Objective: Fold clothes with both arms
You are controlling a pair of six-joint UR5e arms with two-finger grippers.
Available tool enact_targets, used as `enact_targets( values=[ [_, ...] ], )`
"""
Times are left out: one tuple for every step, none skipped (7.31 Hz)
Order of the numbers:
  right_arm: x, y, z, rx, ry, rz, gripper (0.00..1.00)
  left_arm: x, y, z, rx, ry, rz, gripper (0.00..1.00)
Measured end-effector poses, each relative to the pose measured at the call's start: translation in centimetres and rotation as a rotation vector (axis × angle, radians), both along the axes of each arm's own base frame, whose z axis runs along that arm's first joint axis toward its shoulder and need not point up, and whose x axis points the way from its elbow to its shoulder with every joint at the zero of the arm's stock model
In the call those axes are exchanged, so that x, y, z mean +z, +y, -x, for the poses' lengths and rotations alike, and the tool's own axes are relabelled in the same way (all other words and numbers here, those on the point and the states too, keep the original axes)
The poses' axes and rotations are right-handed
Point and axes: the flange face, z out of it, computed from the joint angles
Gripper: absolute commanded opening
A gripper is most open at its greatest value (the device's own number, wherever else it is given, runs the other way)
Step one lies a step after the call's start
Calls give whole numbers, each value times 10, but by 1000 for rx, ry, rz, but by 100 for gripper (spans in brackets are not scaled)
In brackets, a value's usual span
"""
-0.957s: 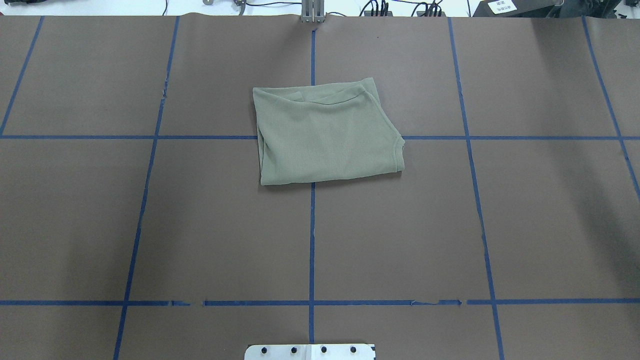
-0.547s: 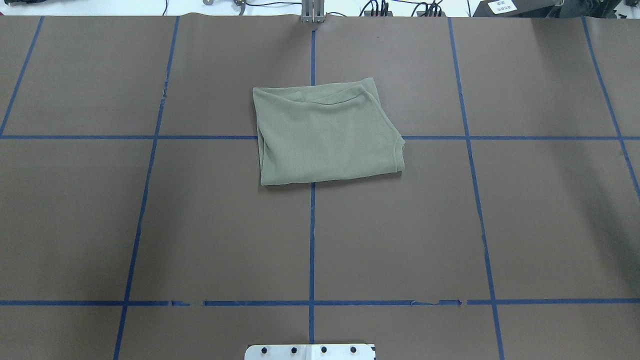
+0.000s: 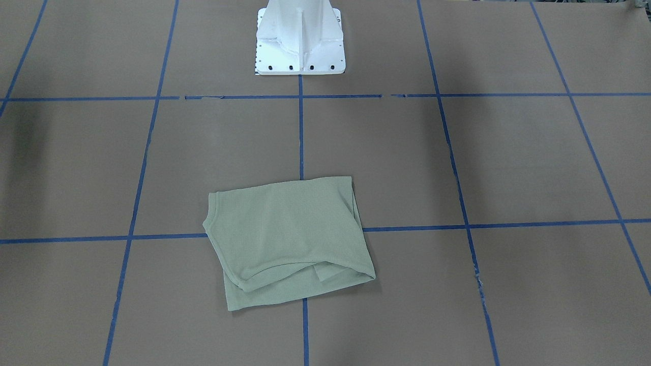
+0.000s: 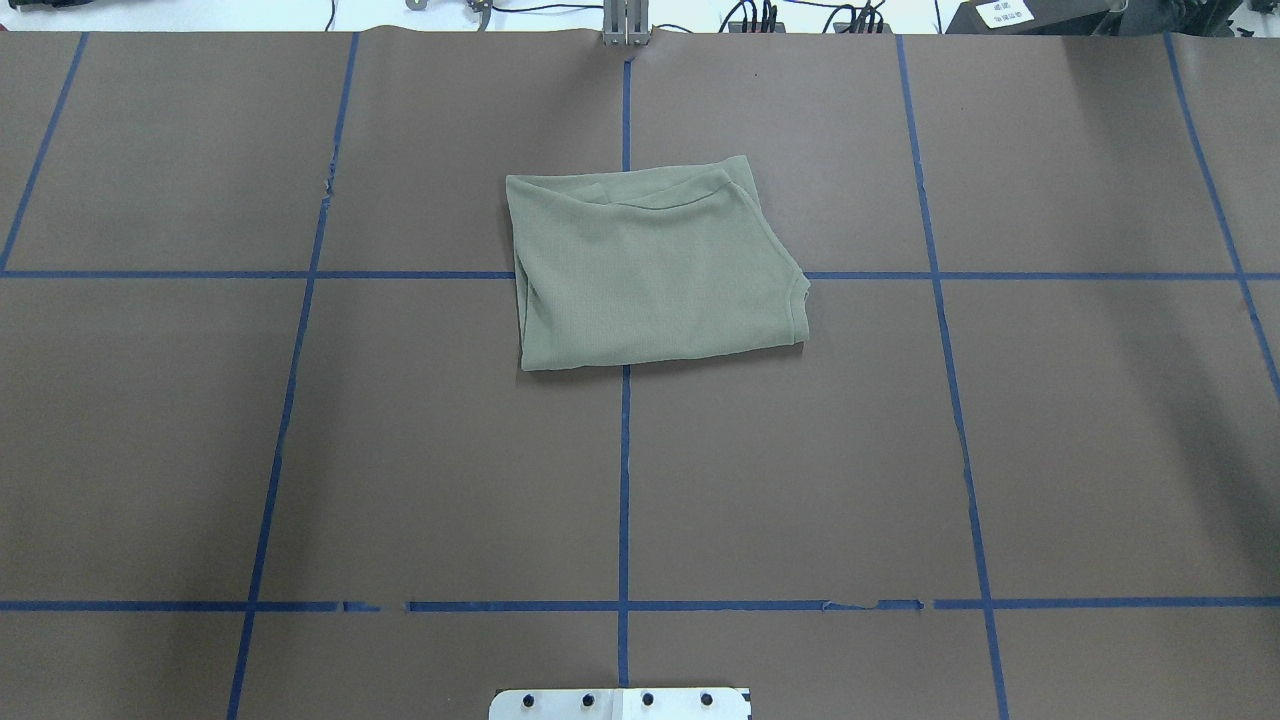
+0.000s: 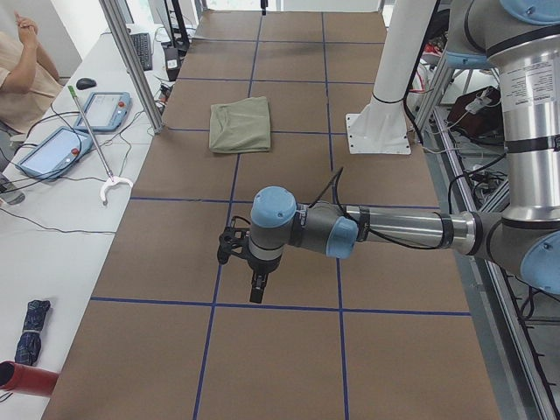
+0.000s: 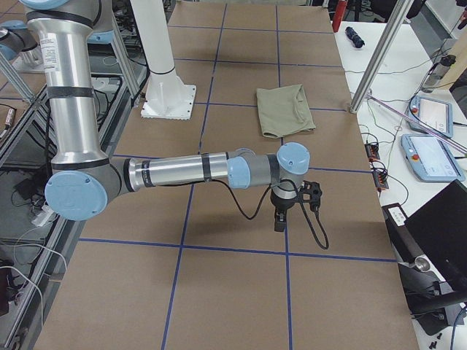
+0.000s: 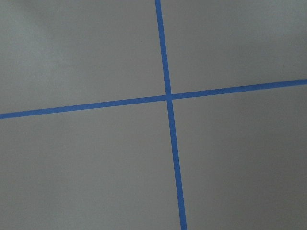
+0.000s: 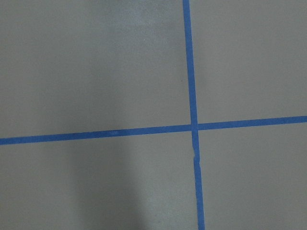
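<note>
Left gripper (image 5: 255, 289) poised low over the brown table (image 4: 1050, 450), grip impossible to tell, right gripper (image 6: 279, 221) likewise, both well apart from the folded green shirt (image 4: 650, 275), lying mid-table across a blue tape crossing (image 4: 623, 480)

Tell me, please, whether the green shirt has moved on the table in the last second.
No. In the overhead view the shirt still covers the same crossing of the blue tape lines, corners unchanged.

Nothing to call from overhead: the folded shirt (image 4: 650, 270) hasn't budged on the desk (image 4: 300, 450).
</note>
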Motion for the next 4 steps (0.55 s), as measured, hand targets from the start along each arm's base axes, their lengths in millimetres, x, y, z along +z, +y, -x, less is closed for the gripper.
enact_targets(
  values=[
    [2,0,0,-2,0,3,100,3,7,0,1,2,10,100],
    [5,0,1,-3,2,7,100,-1,12,-5,14,20,13,100],
    [7,0,1,-3,3,9,100,-8,13,-18,45,47,30,100],
    [8,1,0,-3,3,11,100,-17,14,-30,75,61,73,100]
  ],
)
